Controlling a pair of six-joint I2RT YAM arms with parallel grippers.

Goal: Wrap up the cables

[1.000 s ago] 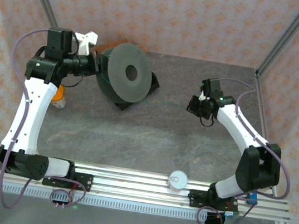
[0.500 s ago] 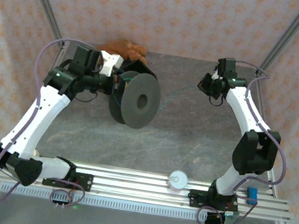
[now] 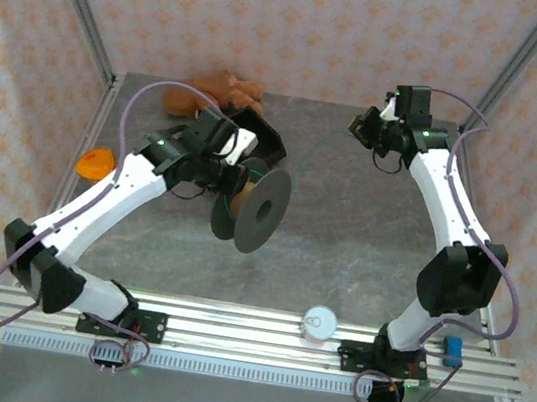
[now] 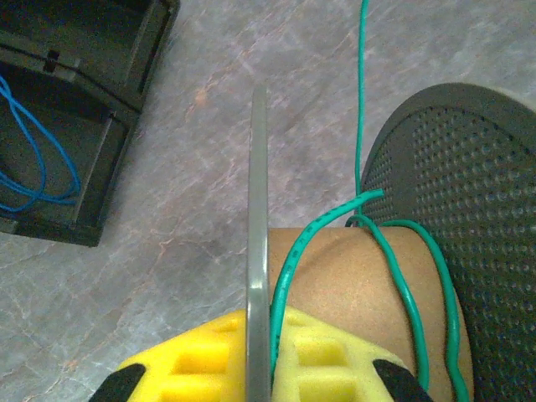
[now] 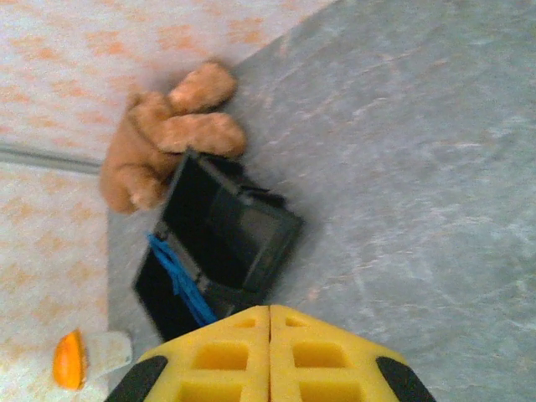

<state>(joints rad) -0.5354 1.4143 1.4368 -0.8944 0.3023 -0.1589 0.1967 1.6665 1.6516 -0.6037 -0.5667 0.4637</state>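
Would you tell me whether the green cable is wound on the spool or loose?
Partly wound: a few turns of the green cable cross the brown core of the spool; one strand leads away.

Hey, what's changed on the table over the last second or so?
The left end effector, shut on the grey spool, carried it from the far left toward the middle of the table and tipped it nearly edge-on. The right end effector, pinching the green cable, pulled away to the far edge. The white cup stayed put, and both end effectors stayed shut.
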